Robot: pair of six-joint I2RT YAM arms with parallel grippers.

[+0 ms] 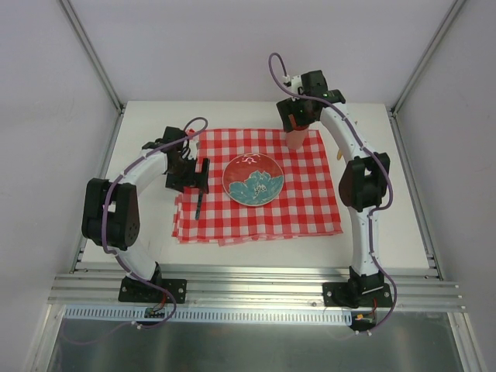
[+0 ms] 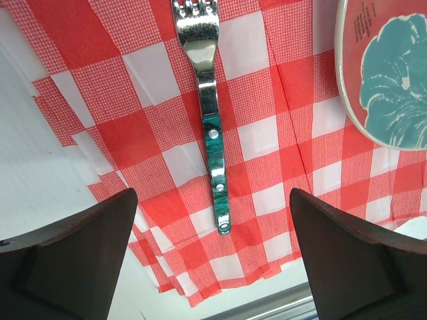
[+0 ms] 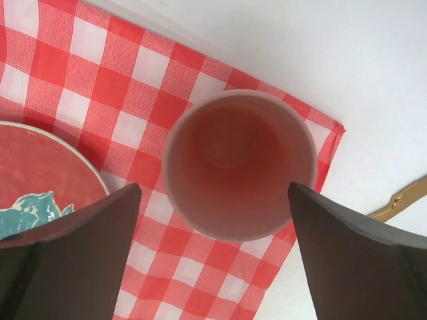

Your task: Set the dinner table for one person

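Observation:
On the white dinner table (image 1: 387, 225) lies a red-and-white checked cloth (image 1: 310, 209) with a red plate with a teal flower (image 1: 253, 180) at its middle. A fork with a green handle (image 2: 212, 113) lies on the cloth left of the plate, tines away from me. My left gripper (image 2: 213, 193) hovers open over the handle's end, touching nothing. A pink cup (image 3: 239, 163) stands upright on the cloth's far right corner. My right gripper (image 3: 215, 187) is open just above it, a finger on either side of the rim.
A gold utensil handle (image 3: 403, 197) lies on the bare table just right of the cloth, near the cup. The plate's rim (image 3: 73, 157) is close on the cup's left. Grey rails (image 1: 411, 194) edge the table.

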